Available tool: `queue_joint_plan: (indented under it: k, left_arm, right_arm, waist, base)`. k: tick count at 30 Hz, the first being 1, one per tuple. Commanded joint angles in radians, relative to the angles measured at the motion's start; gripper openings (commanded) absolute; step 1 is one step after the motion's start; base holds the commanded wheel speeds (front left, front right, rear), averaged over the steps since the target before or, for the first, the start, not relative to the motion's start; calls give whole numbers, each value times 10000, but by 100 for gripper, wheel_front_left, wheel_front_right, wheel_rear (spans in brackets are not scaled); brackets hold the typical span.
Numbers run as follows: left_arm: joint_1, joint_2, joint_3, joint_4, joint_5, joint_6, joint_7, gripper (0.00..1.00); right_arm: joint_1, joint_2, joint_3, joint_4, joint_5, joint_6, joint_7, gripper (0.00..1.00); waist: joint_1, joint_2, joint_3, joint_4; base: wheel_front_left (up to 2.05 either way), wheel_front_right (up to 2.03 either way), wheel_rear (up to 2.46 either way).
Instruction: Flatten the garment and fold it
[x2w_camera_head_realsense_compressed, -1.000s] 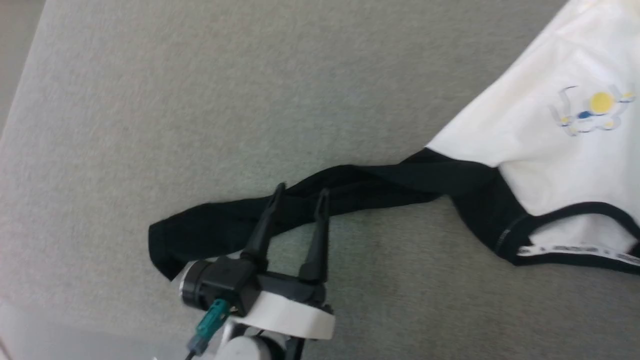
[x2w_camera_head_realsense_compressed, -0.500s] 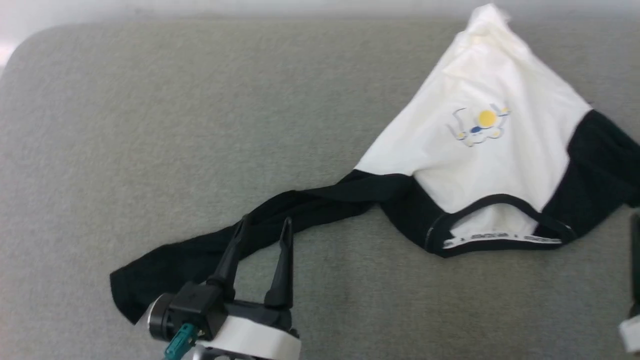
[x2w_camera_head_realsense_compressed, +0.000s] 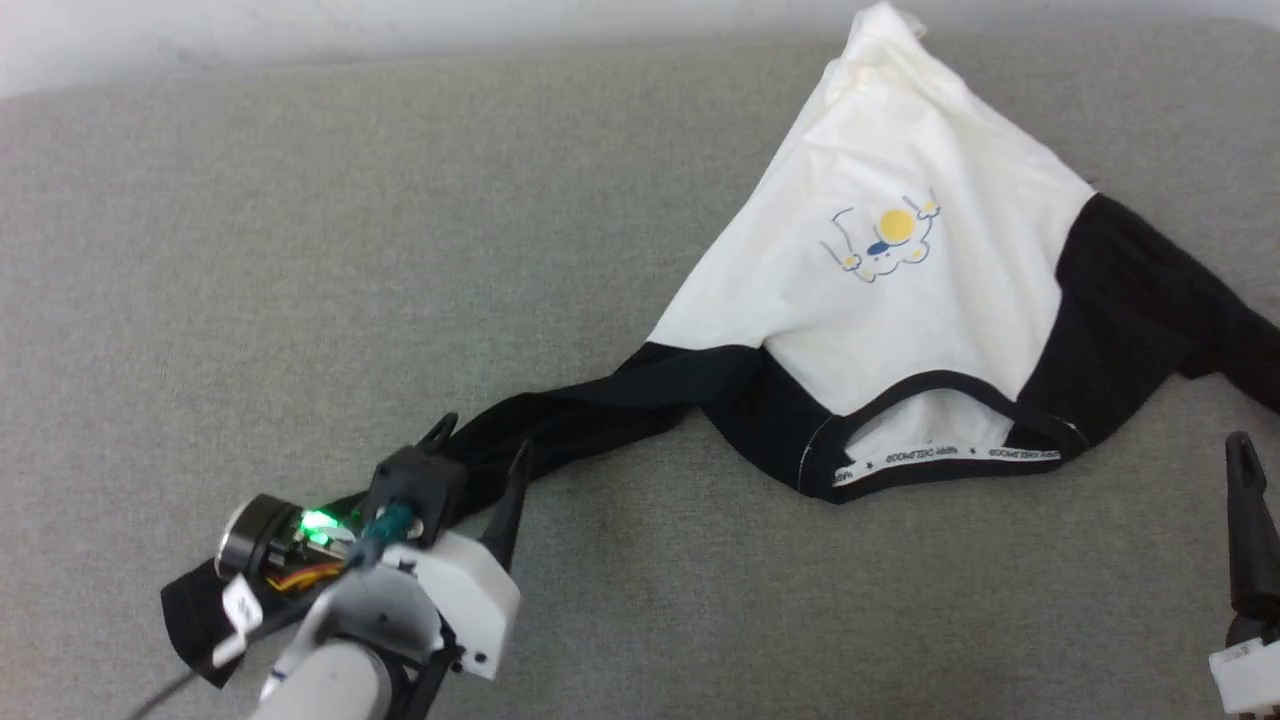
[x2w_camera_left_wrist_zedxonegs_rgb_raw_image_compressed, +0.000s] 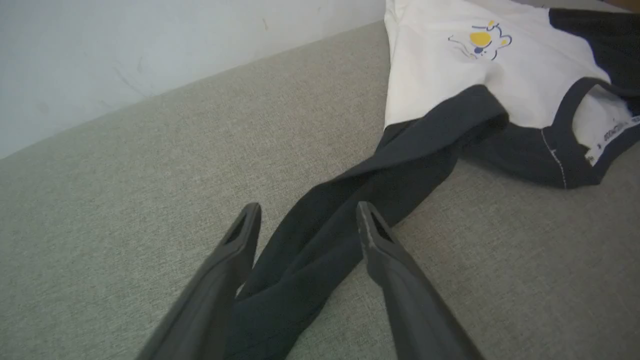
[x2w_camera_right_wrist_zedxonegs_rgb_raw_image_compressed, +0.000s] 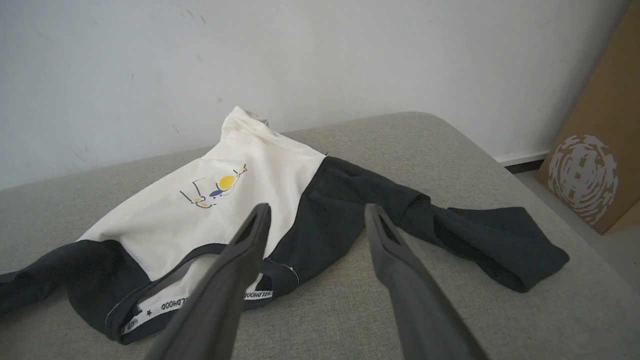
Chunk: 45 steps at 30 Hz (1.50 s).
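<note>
The garment (x2w_camera_head_realsense_compressed: 900, 290) lies crumpled on a grey cushioned surface (x2w_camera_head_realsense_compressed: 300, 250), collar toward me, white body bunched to a peak at the back. Its black left sleeve (x2w_camera_head_realsense_compressed: 600, 400) trails to the lower left, twisted along its length. My left gripper (x2w_camera_head_realsense_compressed: 480, 445) is open and straddles that sleeve (x2w_camera_left_wrist_zedxonegs_rgb_raw_image_compressed: 350, 200), one finger on each side, nothing gripped. My right gripper (x2w_camera_right_wrist_zedxonegs_rgb_raw_image_compressed: 317, 210) is open above the surface in front of the collar (x2w_camera_right_wrist_zedxonegs_rgb_raw_image_compressed: 165, 300) and the black right sleeve (x2w_camera_right_wrist_zedxonegs_rgb_raw_image_compressed: 490, 240). One of its fingers (x2w_camera_head_realsense_compressed: 1245, 520) shows at the right edge of the head view.
A white wall (x2w_camera_right_wrist_zedxonegs_rgb_raw_image_compressed: 300, 60) runs behind the surface. The surface's rounded right edge (x2w_camera_right_wrist_zedxonegs_rgb_raw_image_compressed: 510, 175) drops to the floor, where a brown cardboard box (x2w_camera_right_wrist_zedxonegs_rgb_raw_image_compressed: 595, 165) stands. Bare grey cloth (x2w_camera_head_realsense_compressed: 250, 200) stretches left of the garment.
The head camera has swung, bringing most of the garment and a right finger into view. My left wrist has tipped forward over the sleeve's cuff end, with its fingers still astride the sleeve.
</note>
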Motion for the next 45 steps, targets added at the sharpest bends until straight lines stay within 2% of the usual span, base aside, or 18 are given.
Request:
queue_joint_plan:
  k: [1,6,14,16,17,22,27,28,29,30,31,32,33,37,41,42,44,45]
  left_arm:
    - [-361,214,-87,218,-4,-200,867,100]
    - [-1029,423,-386,697,-159,-567,2790,100]
    - [-1487,242,-707,1724,-525,-949,3960,100]
    - [-1515,171,-761,1879,-652,-1065,3993,4]
    - [-1526,141,-737,1906,-681,-1066,3879,0]
    - [-1686,247,-437,1573,-158,-635,2548,0]
    - [-1757,841,176,618,849,321,1161,0]
    - [-1710,1015,293,413,1074,519,952,3]
    - [-1635,1187,385,212,1310,714,772,26]
    - [-1518,1338,450,21,1517,897,653,32]
    - [-1376,1476,540,-137,1660,1071,542,28]
    - [-1216,1588,643,-236,1732,1224,417,10]
    - [-1007,1702,697,-263,1766,1321,377,0]
    - [-225,1757,842,-222,1549,1649,287,0]
    - [182,1362,883,7,1048,1773,-69,0]
    - [223,1252,894,128,912,1762,-207,4]
    - [259,975,991,339,523,1717,-520,39]
    - [261,851,1059,453,334,1689,-696,82]
  right_arm:
    - [-175,-62,93,-45,50,-9,42,100]
    - [-254,-171,199,-72,159,-9,86,100]
    - [-397,-359,299,-101,262,-9,141,100]
    - [-423,-394,306,-103,271,-9,145,100]
    - [-426,-403,304,-102,271,-9,148,100]
    - [-351,-372,218,-108,232,-9,185,100]
    - [-328,-377,190,-190,165,-9,274,100]
    - [-331,-377,191,-198,155,-9,294,100]
    - [-333,-380,198,-205,146,-9,310,100]
    - [-333,-383,207,-208,142,-9,326,100]
    - [-330,-383,210,-213,142,-9,337,100]
    - [-325,-389,211,-218,143,-9,346,100]
    - [-315,-402,217,-217,146,-9,356,100]
    - [-276,-452,220,-208,156,-9,394,100]
    - [-279,-517,253,-211,162,-9,471,100]
    - [-283,-530,265,-213,164,-9,494,100]
    - [-283,-550,282,-219,162,-9,539,100]
    - [-278,-554,282,-219,158,-9,560,100]
  waist:
    - [0,0,317,147]
    - [0,0,635,256]
    - [0,0,867,241]
    - [0,0,883,225]
    - [0,0,878,223]
    - [0,0,722,324]
    - [0,0,567,516]
    - [0,0,550,547]
    - [0,0,535,576]
    - [0,0,527,600]
    - [0,0,531,623]
    - [0,0,541,647]
    - [0,0,547,669]
    - [0,0,565,730]
    - [0,0,556,793]
    - [0,0,543,808]
    - [0,0,503,836]
    - [0,0,470,853]
  base:
    - [0,0,0]
    - [0,0,0]
    - [0,0,0]
    - [0,0,0]
    - [0,0,0]
    - [0,0,0]
    - [0,0,0]
    - [0,0,0]
    - [0,0,0]
    - [0,0,0]
    - [0,0,0]
    - [0,0,0]
    - [0,0,0]
    - [0,0,0]
    - [0,0,0]
    - [0,0,0]
    - [0,0,0]
    - [0,0,0]
